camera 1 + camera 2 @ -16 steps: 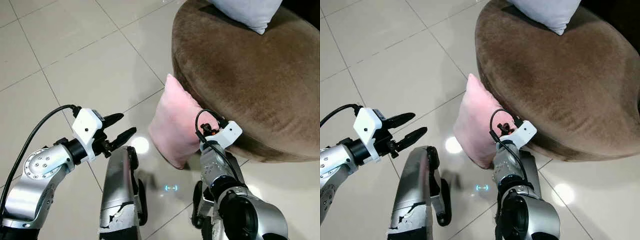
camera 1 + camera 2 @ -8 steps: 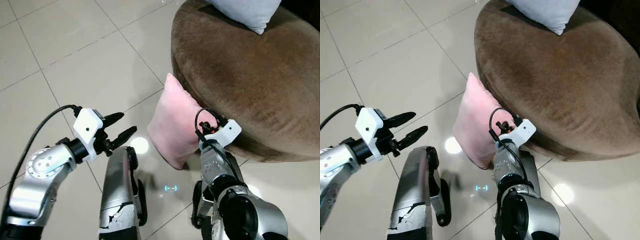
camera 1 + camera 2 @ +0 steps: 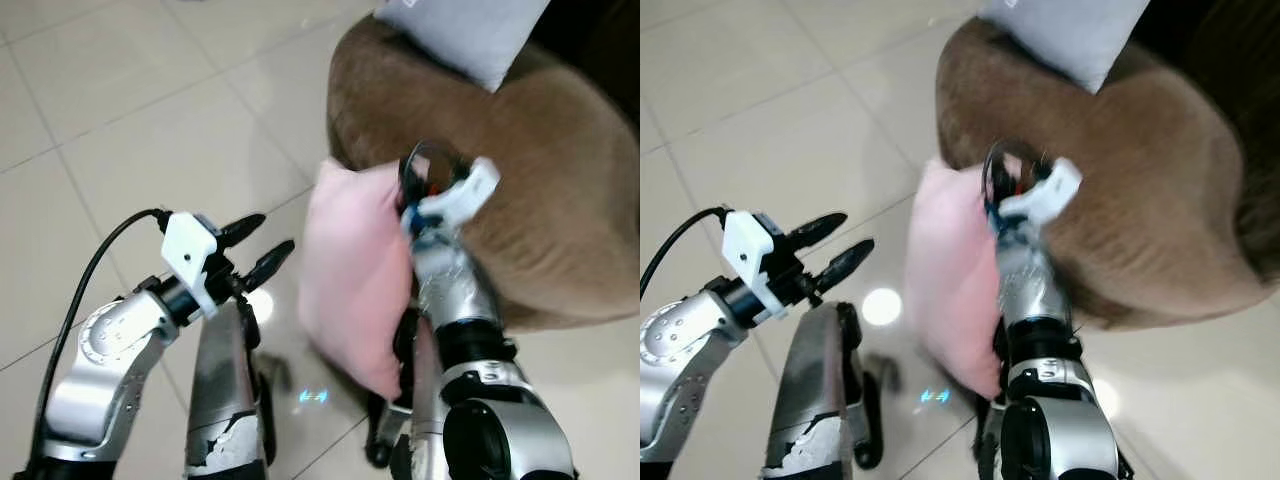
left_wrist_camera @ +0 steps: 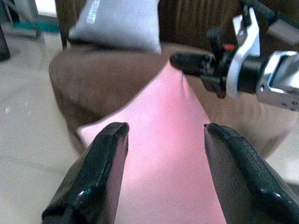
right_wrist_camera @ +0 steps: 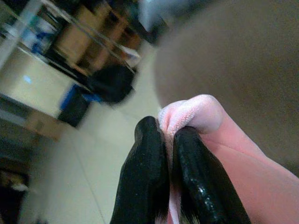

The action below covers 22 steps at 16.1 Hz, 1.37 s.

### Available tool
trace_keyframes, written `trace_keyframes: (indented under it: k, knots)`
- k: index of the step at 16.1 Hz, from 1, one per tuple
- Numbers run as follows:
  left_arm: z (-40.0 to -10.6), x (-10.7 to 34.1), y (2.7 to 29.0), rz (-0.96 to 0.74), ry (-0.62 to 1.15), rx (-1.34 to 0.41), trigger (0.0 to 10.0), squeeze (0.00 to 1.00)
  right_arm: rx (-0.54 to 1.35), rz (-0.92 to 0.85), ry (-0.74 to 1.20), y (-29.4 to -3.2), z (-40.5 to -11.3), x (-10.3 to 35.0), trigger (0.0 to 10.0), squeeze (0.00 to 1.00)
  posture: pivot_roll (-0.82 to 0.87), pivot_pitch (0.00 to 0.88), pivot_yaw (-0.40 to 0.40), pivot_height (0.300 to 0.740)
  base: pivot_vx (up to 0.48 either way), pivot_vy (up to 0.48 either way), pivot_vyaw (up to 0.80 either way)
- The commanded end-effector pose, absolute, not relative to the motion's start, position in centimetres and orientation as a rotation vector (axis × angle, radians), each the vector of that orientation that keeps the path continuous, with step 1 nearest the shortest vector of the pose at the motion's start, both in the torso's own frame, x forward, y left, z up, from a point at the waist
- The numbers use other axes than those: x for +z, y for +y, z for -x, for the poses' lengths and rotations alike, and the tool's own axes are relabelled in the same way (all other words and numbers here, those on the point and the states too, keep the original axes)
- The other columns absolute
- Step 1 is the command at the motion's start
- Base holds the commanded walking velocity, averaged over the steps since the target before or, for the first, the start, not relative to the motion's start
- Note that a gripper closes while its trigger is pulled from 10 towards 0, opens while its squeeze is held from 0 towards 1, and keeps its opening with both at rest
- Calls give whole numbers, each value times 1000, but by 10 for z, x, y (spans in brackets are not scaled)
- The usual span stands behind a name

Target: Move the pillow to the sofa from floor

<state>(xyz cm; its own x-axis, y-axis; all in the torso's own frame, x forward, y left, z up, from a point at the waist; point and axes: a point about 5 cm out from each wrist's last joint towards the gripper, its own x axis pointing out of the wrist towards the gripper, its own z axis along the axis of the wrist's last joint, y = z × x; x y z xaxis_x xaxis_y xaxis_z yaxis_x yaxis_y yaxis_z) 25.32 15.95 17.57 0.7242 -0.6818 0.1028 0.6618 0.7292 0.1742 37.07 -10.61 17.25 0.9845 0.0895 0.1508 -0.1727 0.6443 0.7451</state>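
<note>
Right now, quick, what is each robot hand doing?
Left gripper: open, holding nothing, facing the pink pillow.
Right gripper: shut on the pillow's corner.

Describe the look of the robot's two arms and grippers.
Both arms are silver metal with rounded, bolted joints. The left gripper has two long, glossy black fingers behind a white wrist block, with a black cable trailing back along the arm. The right gripper has matching black fingers, a white wrist block and a looped black cable.

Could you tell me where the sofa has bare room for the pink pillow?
The brown sofa seat is bare between the grey pillow at its back and the near edge. The edge is crowded: the right end effector pinches the pink pillow there, the open left end effector beside it.
</note>
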Motion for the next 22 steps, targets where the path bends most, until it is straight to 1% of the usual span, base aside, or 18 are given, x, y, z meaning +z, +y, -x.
trace_keyframes:
  k: [1,2,4,5,6,7,8,9,10,11,12,13,14,15,16,19,22]
  knots:
    - [-249,179,150,-109,-196,-756,10000,0,245,-1054,-182,-66,-358,210,0,0,182,107,-62,515,0,0,0]
    - [-250,182,143,-88,-221,-762,10000,0,237,-1116,-247,-76,-359,238,0,0,172,92,-65,515,0,0,0]
    - [-255,185,138,-77,-249,-750,10000,0,241,-1088,-384,-100,-360,285,0,0,142,61,-65,515,0,0,0]
    - [-257,186,136,-78,-258,-748,10000,0,225,-1060,-434,-111,-361,298,0,0,142,61,-65,515,0,0,0]
    - [-262,190,132,-79,-272,-744,10000,0,189,-995,-543,-137,-361,325,0,0,127,49,-58,515,0,0,0]
    - [-269,192,129,-79,-282,-739,10000,0,152,-885,-632,-164,-359,344,0,0,105,34,-45,515,0,0,0]
    - [-274,192,127,-82,-286,-733,10000,0,128,-820,-629,-179,-360,347,0,0,99,27,-42,515,0,0,0]
    - [-277,191,126,-83,-286,-729,10000,0,116,-767,-591,-182,-361,341,0,0,95,25,-40,515,0,0,0]
    - [-280,189,126,-92,-285,-712,10000,0,75,-661,-511,-182,-363,319,9725,0,88,21,-37,515,0,0,0]
    - [-283,187,127,-94,-282,-686,10000,0,59,-617,-414,-175,-365,292,10000,0,83,21,-34,515,0,0,0]
    - [-286,186,127,-94,-282,-665,10000,0,52,-595,-326,-167,-366,267,10000,0,84,18,-34,515,0,0,0]
    - [-291,184,130,-112,-287,-632,10000,0,44,-548,-228,-155,-362,227,10000,0,94,19,-39,515,0,0,0]
    - [-294,184,133,-127,-291,-601,10000,0,38,-520,-166,-151,-359,207,10000,0,95,19,-41,515,0,0,0]
    - [-295,184,134,-127,-292,-590,10000,0,31,-516,-155,-151,-357,203,10000,0,98,18,-45,515,0,0,0]
    - [-299,182,139,-144,-288,-546,10000,0,8,-507,-138,-151,-348,193,10000,0,102,17,-50,520,0,0,0]
    - [-299,178,141,-154,-284,-533,10000,0,0,-465,-153,-152,-339,193,10000,0,96,15,-47,550,0,0,0]
    - [-304,175,140,-144,-264,-505,10000,0,-10,-449,-163,-154,-337,195,10000,0,92,10,-50,580,0,0,0]
